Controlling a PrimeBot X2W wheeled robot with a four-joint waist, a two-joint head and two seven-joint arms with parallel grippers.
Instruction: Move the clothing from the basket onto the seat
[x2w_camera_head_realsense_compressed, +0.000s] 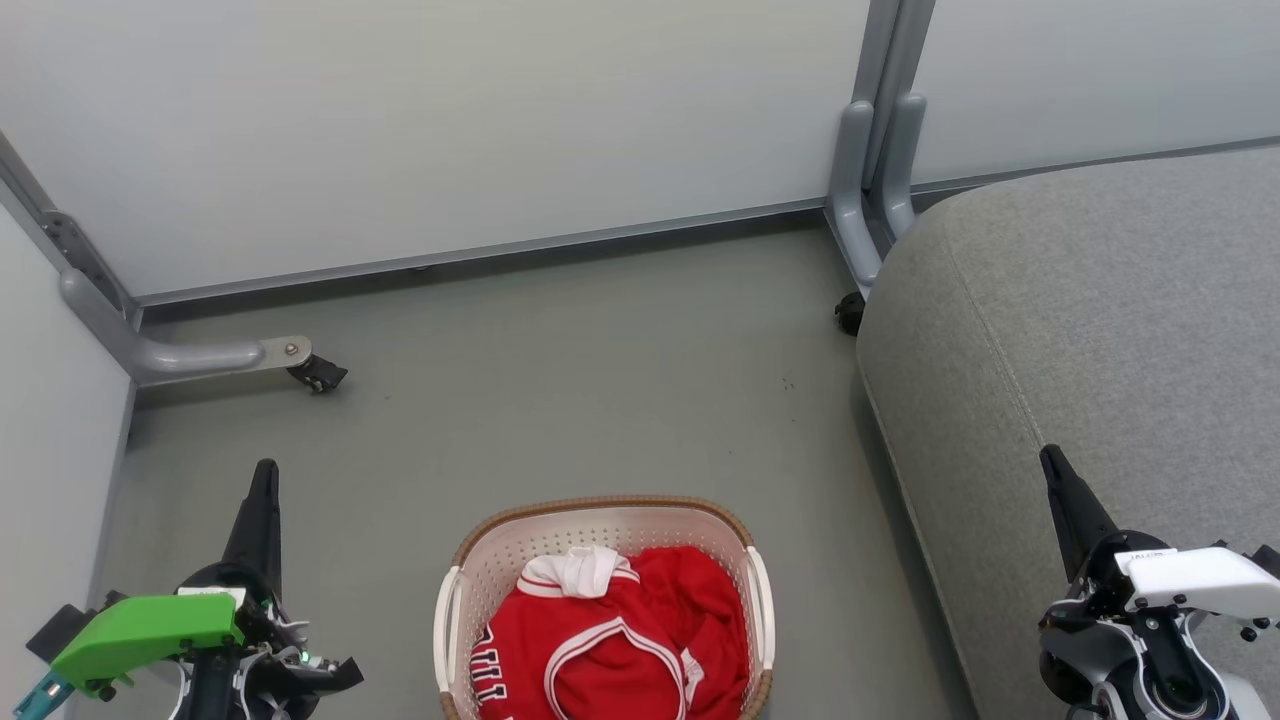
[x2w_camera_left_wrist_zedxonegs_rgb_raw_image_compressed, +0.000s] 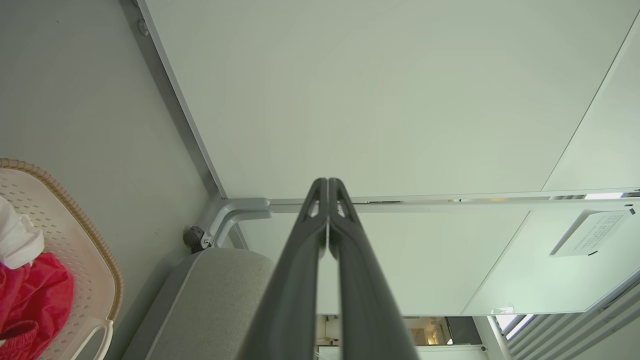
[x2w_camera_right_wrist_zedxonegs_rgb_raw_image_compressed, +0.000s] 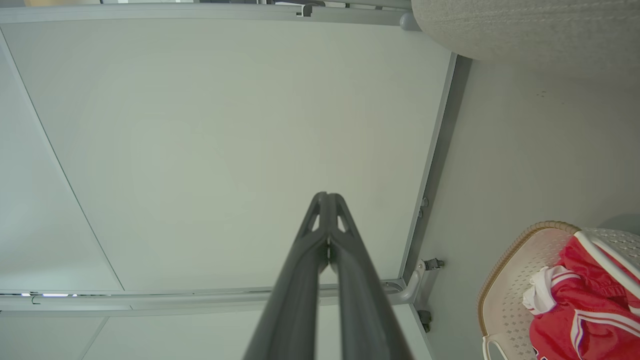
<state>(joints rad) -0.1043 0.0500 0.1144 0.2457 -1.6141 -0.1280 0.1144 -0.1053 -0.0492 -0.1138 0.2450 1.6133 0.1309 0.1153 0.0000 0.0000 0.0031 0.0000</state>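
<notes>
A: Where's the jersey (x2w_camera_head_realsense_compressed: 620, 640)?

B: In the head view it's at 6 o'clock, crumpled in the basket (x2w_camera_head_realsense_compressed: 600, 508). It is red with white trim, and a white piece is bunched at its top edge. White lettering shows at its lower left. The basket stands on the grey floor (x2w_camera_head_realsense_compressed: 560, 380), and the bottom edge of the view cuts off its near side.

A: And the sofa cushion (x2w_camera_head_realsense_compressed: 1100, 330)?

B: At 3 o'clock, grey fabric with a stitched seam running down its rounded edge. It sits apart from the basket, with a strip of floor between them.

A: What about the left end effector (x2w_camera_head_realsense_compressed: 265, 482)?

B: At 8 o'clock, above the floor to the left of the basket, with a green cover (x2w_camera_head_realsense_compressed: 150, 630) on its wrist. Its own wrist view shows the two dark fingers (x2w_camera_left_wrist_zedxonegs_rgb_raw_image_compressed: 295, 280) pressed together at the tips, narrow, with nothing between them. In that view the basket rim is at 8 o'clock.

A: And the right end effector (x2w_camera_head_realsense_compressed: 1055, 472)?

B: At 4 o'clock, over the near part of the cushion, behind a white wrist housing (x2w_camera_head_realsense_compressed: 1190, 575). Its own wrist view shows it narrow too, tips meeting, holding nothing. There the basket and jersey sit at 4 o'clock and the cushion's edge at 1 o'clock.

A: What's behind all that?

B: Pale wall panels (x2w_camera_head_realsense_compressed: 450, 130) at 12 o'clock, on grey frames. One black caster (x2w_camera_head_realsense_compressed: 318, 375) is at 9 o'clock and another (x2w_camera_head_realsense_compressed: 850, 312) is beside the cushion's far corner.
</notes>
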